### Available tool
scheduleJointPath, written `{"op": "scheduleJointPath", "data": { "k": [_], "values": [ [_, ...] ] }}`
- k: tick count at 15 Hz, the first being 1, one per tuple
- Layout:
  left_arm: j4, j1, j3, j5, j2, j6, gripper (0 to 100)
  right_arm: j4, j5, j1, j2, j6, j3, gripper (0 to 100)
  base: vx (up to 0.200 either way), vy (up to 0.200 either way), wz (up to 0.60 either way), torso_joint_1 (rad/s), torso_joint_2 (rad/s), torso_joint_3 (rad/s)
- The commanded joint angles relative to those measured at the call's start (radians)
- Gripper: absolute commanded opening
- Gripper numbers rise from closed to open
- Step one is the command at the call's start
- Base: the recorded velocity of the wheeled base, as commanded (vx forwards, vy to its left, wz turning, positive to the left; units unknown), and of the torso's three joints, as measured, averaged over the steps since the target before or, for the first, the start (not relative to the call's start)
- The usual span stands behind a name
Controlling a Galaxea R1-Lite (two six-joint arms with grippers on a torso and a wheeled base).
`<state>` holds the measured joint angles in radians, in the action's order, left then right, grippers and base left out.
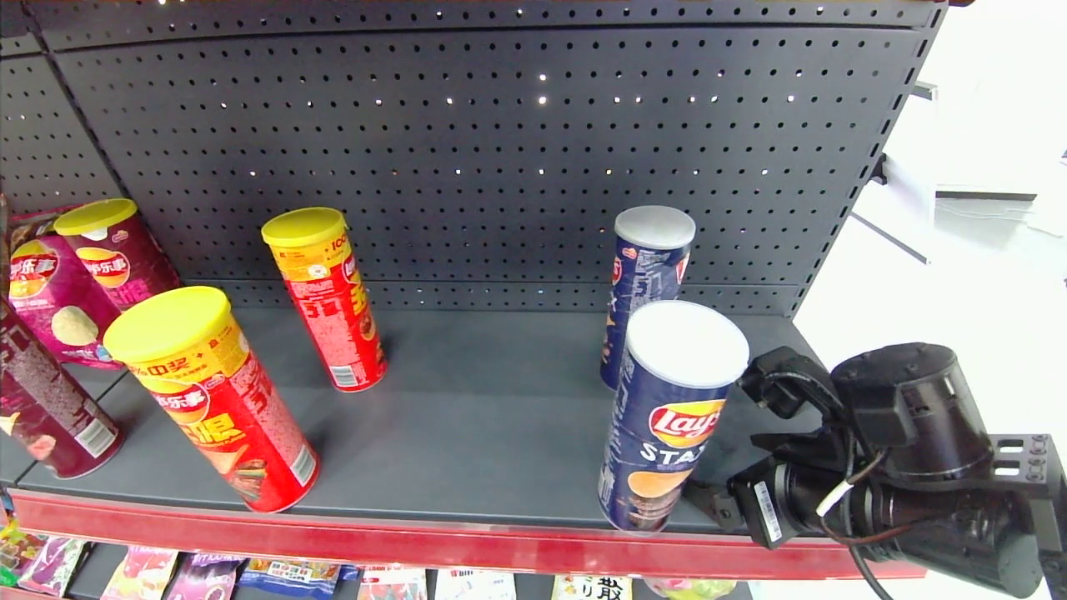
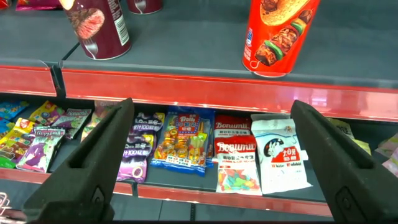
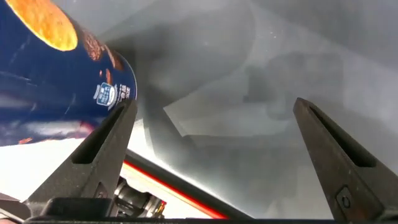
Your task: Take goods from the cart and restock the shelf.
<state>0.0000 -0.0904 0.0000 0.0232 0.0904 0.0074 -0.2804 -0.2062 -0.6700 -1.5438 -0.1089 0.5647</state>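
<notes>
Blue can (image 1: 671,417) stands lower right on the shelf (image 1: 467,433) edge; I'd back my wide-open, empty right tool (image 3: 213,104) away straight.

rear blue can (image 1: 646,267): partly hidden by front blue can (image 1: 667,417) | maroon can (image 1: 50,417): cut by left edge

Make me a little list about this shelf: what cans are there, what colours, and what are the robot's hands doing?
shelf: dark grey, red front edge
front blue can: upright, white lid, near the edge
back blue can: upright, behind it
red cans: two, yellow lids; front one, back one
right gripper: open, beside the front blue can, holding nothing
left gripper: open, empty, facing snack bags below
</notes>
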Motion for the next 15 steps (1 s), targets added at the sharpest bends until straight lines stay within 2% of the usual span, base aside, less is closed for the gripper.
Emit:
{"op": "scheduleJointPath", "data": {
  "k": [1, 15],
  "values": [
    [0.0, 0.0, 0.0, 0.0, 0.002, -0.001, 100, 0.0, -0.002, -0.014, 0.004, 0.0, -0.002, 100, 0.0, 0.0, 0.0, 0.0, 0.0, 0.0],
    [0.0, 0.0, 0.0, 0.0, 0.002, 0.0, 100, 0.0, 0.001, -0.065, 0.019, -0.008, -0.003, 100, 0.0, 0.0, 0.0, 0.0, 0.0, 0.0]
  ]
}}
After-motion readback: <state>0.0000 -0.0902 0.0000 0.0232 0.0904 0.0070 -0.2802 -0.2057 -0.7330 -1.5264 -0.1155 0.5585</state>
